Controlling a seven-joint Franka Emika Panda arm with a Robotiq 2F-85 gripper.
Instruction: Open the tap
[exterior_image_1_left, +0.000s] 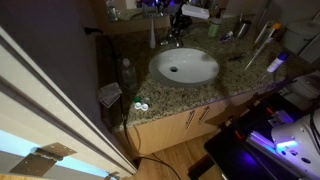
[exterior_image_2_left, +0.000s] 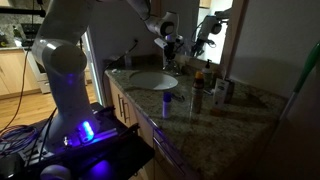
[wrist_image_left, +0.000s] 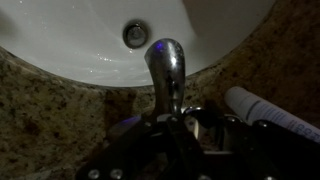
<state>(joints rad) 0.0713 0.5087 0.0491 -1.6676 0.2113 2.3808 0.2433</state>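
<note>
The tap (wrist_image_left: 165, 70) is a small chrome faucet whose curved spout reaches over the white oval basin (wrist_image_left: 60, 30) with its drain (wrist_image_left: 135, 35). It also shows in both exterior views, at the basin's back edge (exterior_image_1_left: 172, 41) (exterior_image_2_left: 172, 63). My gripper (wrist_image_left: 185, 135) is right above the tap's base. Its dark fingers stand apart on either side of the shiny lever handle. The picture is too dark to tell whether they touch it. In both exterior views the gripper (exterior_image_1_left: 178, 20) (exterior_image_2_left: 171, 45) hangs just over the tap.
A slim white bottle (wrist_image_left: 268, 112) lies or stands close beside the tap, also seen in an exterior view (exterior_image_1_left: 153, 35). The granite counter (exterior_image_1_left: 240, 72) carries bottles and small items (exterior_image_2_left: 197, 95). A mirror (exterior_image_2_left: 215, 25) and wall stand behind the tap.
</note>
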